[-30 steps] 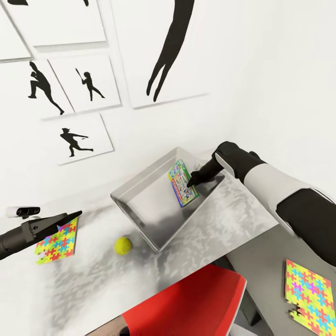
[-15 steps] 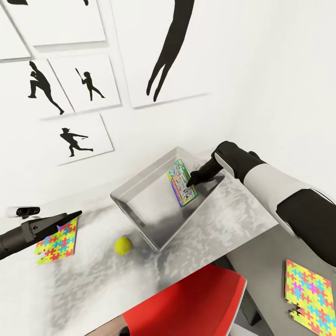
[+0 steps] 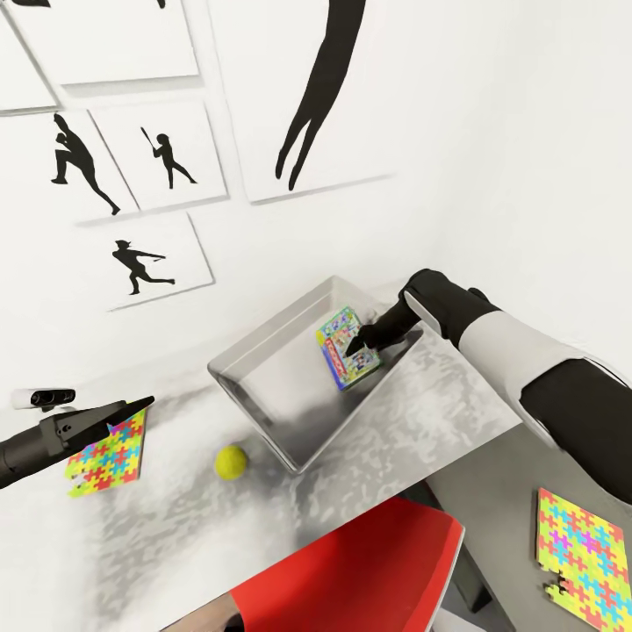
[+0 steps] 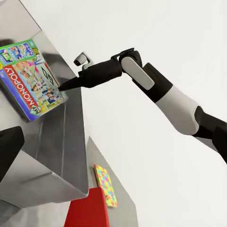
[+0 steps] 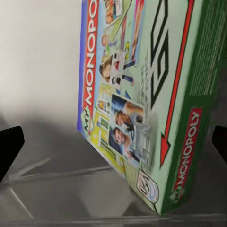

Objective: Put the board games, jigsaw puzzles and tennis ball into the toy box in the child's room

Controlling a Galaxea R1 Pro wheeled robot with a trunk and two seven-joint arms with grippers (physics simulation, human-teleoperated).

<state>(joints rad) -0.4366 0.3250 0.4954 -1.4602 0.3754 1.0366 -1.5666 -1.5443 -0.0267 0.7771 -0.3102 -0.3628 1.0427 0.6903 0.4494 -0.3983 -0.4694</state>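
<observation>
The light grey toy box [image 3: 281,386] sits on the table [image 3: 421,421] against the white wall, and a single board game [image 3: 348,348], a green box printed "MY MONOPOLY", lies tilted inside it at the right end, leaning toward the bin's sloping right wall. The right gripper [image 3: 354,344] reaches into the bin from the right, its tips just at the game's right edge; in the right wrist view the two dark fingertips [image 5: 10,146] stand wide apart on either side of the box face, clamped on nothing. On the table in front of the bin, nearer the robot, rests the tennis ball [image 3: 232,462], apart from the bin's near wall. Farther left, one jigsaw puzzle [image 3: 107,455] lies flat on the table, with the left gripper [image 3: 140,405] hovering over its far corner; whether its jaws are apart or together cannot be told. A second jigsaw [image 3: 583,557] lies on the lower dark grey section at near right. A red chair [image 3: 360,575] stands at the table's near edge, and black baseball-player pictures [image 3: 158,158] hang on the wall.
</observation>
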